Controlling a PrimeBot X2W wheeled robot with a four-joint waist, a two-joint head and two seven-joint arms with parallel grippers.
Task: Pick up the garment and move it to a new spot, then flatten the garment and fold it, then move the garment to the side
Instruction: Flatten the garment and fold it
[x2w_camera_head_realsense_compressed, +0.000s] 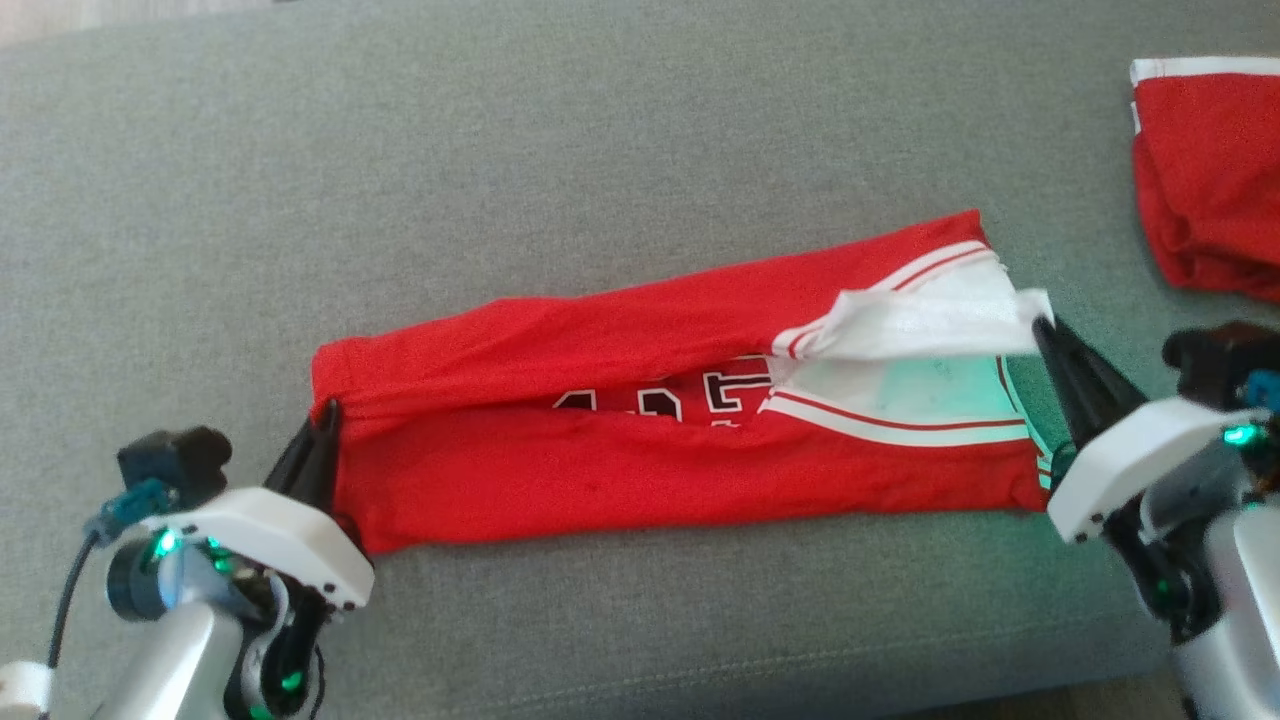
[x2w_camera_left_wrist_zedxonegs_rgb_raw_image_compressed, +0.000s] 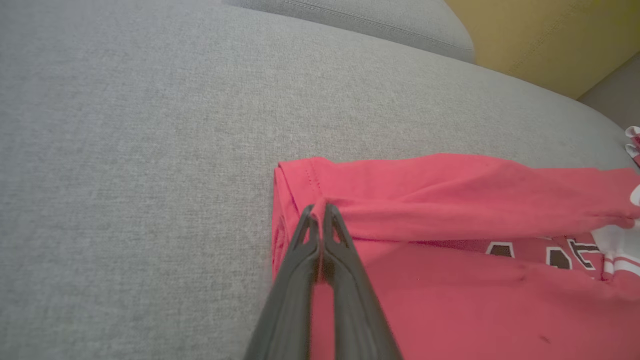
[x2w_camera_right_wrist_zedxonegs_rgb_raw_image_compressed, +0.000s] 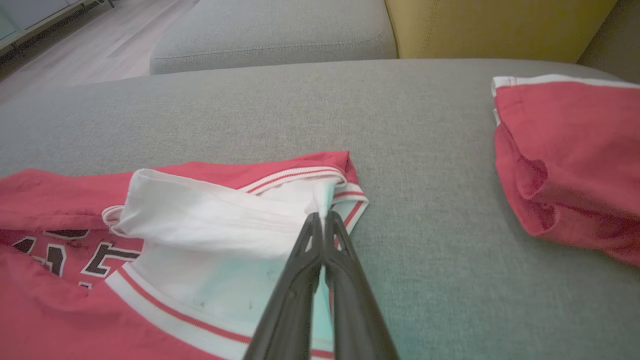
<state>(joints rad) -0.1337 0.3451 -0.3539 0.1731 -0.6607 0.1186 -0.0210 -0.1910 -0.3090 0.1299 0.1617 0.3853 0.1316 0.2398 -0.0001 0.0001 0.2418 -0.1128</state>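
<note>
The garment (x2w_camera_head_realsense_compressed: 640, 420) is a red jersey with white trim and black lettering, lying as a long band across the grey cushion, both long sides folded toward the middle. My left gripper (x2w_camera_head_realsense_compressed: 326, 412) is shut on the red hem at its left end; in the left wrist view the fingertips pinch that fold of the garment (x2w_camera_left_wrist_zedxonegs_rgb_raw_image_compressed: 450, 200), with the left gripper (x2w_camera_left_wrist_zedxonegs_rgb_raw_image_compressed: 319, 207) low over the fabric. My right gripper (x2w_camera_head_realsense_compressed: 1040, 325) is shut on the white inner edge at the right end, lifting it slightly. The right wrist view shows the right gripper (x2w_camera_right_wrist_zedxonegs_rgb_raw_image_compressed: 322, 216) pinching the garment (x2w_camera_right_wrist_zedxonegs_rgb_raw_image_compressed: 210, 215).
A second red piece of clothing with a white band (x2w_camera_head_realsense_compressed: 1215, 175) lies at the far right of the cushion, also seen as the red pile (x2w_camera_right_wrist_zedxonegs_rgb_raw_image_compressed: 570, 155). The grey sofa cushion (x2w_camera_head_realsense_compressed: 500, 160) extends behind; its front edge (x2w_camera_head_realsense_compressed: 700, 690) runs near the bottom.
</note>
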